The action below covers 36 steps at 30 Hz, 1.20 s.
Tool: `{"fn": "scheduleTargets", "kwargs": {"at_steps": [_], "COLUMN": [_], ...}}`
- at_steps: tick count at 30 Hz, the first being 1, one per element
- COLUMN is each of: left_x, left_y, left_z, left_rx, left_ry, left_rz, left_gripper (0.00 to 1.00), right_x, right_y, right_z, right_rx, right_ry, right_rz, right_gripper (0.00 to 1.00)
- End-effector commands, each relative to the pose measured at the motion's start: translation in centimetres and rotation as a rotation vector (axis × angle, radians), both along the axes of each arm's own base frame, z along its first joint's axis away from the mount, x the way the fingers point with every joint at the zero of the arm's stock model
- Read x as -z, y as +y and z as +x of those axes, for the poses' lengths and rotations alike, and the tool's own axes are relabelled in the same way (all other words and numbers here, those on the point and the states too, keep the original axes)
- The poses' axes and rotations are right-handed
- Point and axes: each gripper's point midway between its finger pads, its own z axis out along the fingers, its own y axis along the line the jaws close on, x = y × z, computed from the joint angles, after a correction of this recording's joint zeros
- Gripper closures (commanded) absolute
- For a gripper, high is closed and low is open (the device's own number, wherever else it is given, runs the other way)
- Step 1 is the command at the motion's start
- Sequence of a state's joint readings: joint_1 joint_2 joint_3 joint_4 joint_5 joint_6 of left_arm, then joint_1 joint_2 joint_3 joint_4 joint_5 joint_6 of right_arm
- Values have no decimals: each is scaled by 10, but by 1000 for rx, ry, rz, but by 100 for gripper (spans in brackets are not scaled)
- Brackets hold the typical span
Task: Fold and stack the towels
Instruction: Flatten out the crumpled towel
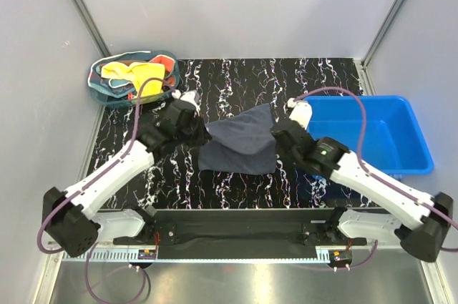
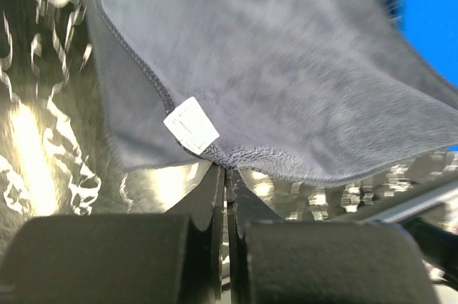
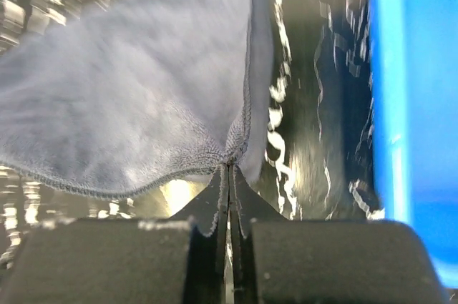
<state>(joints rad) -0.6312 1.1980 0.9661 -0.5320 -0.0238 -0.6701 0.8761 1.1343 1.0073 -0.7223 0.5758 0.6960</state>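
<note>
Grey-blue towel (image 1: 240,145) spans mid-table over the marbled black mat (image 1: 236,79) between left gripper (image 1: 205,132) and right gripper (image 1: 275,132) in the top view, fingertips hidden under wrists and cloth; yellow towel (image 1: 143,73) and an orange-red towel (image 1: 133,89) sit bunched in the basket (image 1: 99,82) far left, anything beneath them unreadable, blue bin (image 1: 401,114) at right. Left wrist: jaws pinched shut on a hemmed corner just beside the white label (image 2: 191,125), mat blurred. Right wrist: jaws closed on another hem corner, bin cut off at the frame edge.
</note>
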Motion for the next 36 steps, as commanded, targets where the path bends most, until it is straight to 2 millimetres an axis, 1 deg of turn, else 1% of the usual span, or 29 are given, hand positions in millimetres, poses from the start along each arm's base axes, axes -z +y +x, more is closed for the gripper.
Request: {"fn": "scheduleTargets", "kwargs": {"at_steps": [1,3,4,5,6,7,8,9,10,11,12,13,14,16,17,20,22,23,25,26,28,29,30,31,32,33,34,35,36], "left_x": [-88,-117,-165,-182,-204,-226,-272,-285,-300,-325,-336,-345,-351,-361,-361,-360,-358,-360,-364,-370,-387,-396,-404,-423,-425,-431,-435,-446,-447], "left_y": [-9,-10,-12,-14,-13,-12,-10,-9,-8,-6,-6,-9,-10,-15,-17,-23,-21,-18,-14,-11,-8,-6,-4,4,1,3,3,7,5], "left_z": [6,9,14,16,16,15,10,7,1,-8,-16,-25,-32,-48,-50,-60,-60,-62,-63,-66,-71,-71,-69,-72,-66,-64,-62,-66,-64], "left_rx": [61,73,82,89,92,95,97,102,110,124,141,171,186,234,243,279,265,259,247,251,262,259,251,232,228,226,221,216,215], "left_ry": [-170,-220,-316,-344,-380,-421,-505,-522,-542,-585,-604,-606,-611,-618,-610,-590,-584,-590,-609,-630,-693,-725,-761,-811,-820,-845,-855,-879,-871], "left_rz": [-66,-80,-121,-128,-143,-159,-215,-228,-259,-303,-335,-379,-408,-480,-495,-531,-524,-523,-519,-528,-551,-558,-555,-565,-552,-540,-537,-549,-549], "left_gripper": [100,100,100,100,100,100,100,100,100,100,100,100,100,100,100,100,100,100,100,100,100,100,100,100,100,100,100,100,100], "right_x": [-78,-115,-151,-170,-185,-224,-237,-251,-276,-287,-296,-306,-317,-332,-343,-361,-366,-373,-376,-381,-396,-401,-414,-420,-421,-431,-434,-437,-441], "right_y": [-8,-8,-11,-16,-18,-24,-26,-24,-29,-27,-27,-27,-25,-24,-25,-25,-23,-22,-16,-8,-6,1,-4,-8,-11,-17,-20,-21,-26], "right_z": [12,16,20,22,26,24,22,20,14,8,2,-4,-15,-28,-37,-48,-52,-55,-58,-59,-63,-62,-64,-60,-50,-51,-49,-49,-51], "right_rx": [-51,-71,-77,-64,-51,-51,-56,-76,-83,-121,-142,-169,-222,-263,-286,-312,-325,-343,-375,-414,-461,-492,-487,-466,-421,-409,-405,-406,-401], "right_ry": [-199,-291,-363,-401,-432,-498,-511,-526,-568,-584,-601,-620,-645,-677,-704,-745,-757,-776,-791,-802,-852,-873,-912,-935,-940,-967,-993,-1006,-1024], "right_rz": [28,50,48,43,26,51,54,71,109,139,164,192,251,331,381,463,500,526,544,556,538,522,515,483,449,434,392,379,366], "right_gripper": [100,100,100,100,100,100,100,100,100,100,100,100,100,100,100,100,100,100,100,100,100,100,100,100,100,100,100,100,100]}}
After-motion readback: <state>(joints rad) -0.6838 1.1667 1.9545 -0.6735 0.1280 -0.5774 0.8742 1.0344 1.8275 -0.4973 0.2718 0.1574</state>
